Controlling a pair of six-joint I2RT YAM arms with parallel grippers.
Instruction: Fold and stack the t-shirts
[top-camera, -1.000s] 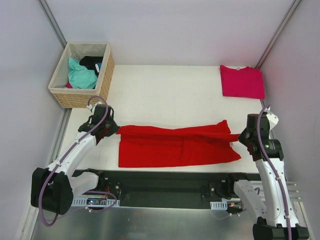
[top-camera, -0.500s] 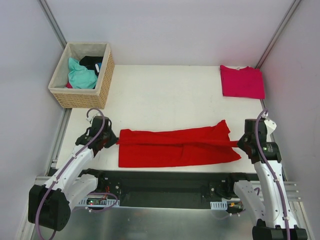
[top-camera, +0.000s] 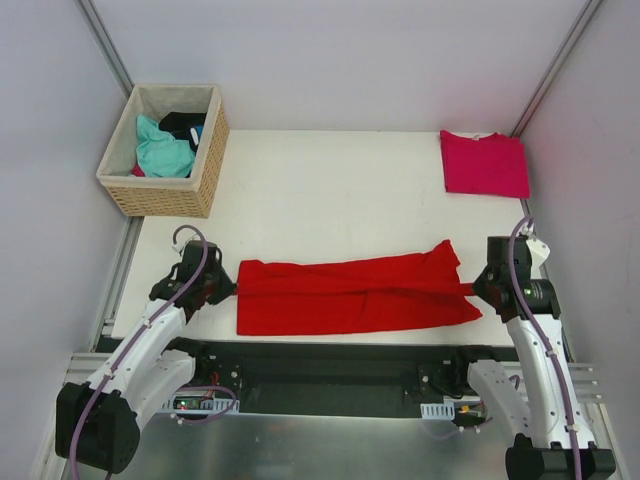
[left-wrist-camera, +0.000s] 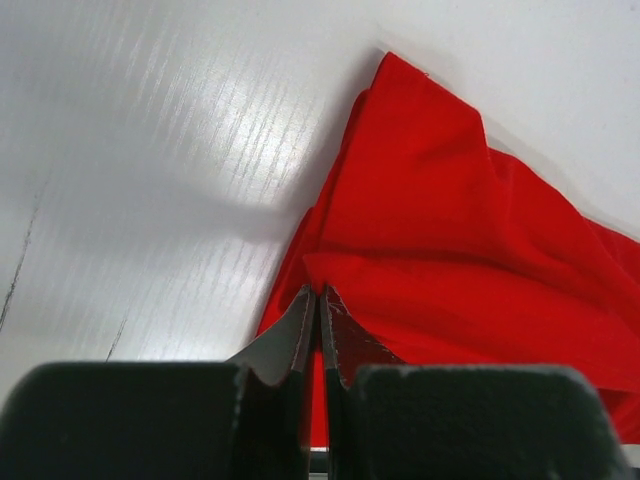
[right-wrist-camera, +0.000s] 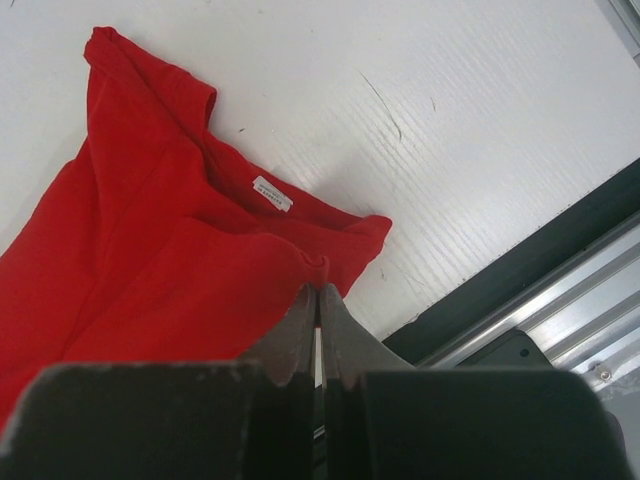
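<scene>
The left gripper (left-wrist-camera: 318, 302) is pinched tight on a fold at one end of the red shirt (top-camera: 350, 295). The right gripper (right-wrist-camera: 318, 297) is pinched on the edge at the other end, and the shirt lies in a long band between them on the table (top-camera: 330, 190). Its white label (right-wrist-camera: 272, 194) sits just ahead of the right fingertips (slightly to their left). The pink shirt (top-camera: 484, 163) lies flat well beyond the right gripper, the basket (top-camera: 208, 160) well beyond the left

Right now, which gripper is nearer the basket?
Left. The left gripper is just in front of the basket, shut on the red shirt at its left end; the right gripper holds the other end, across the table.
</scene>
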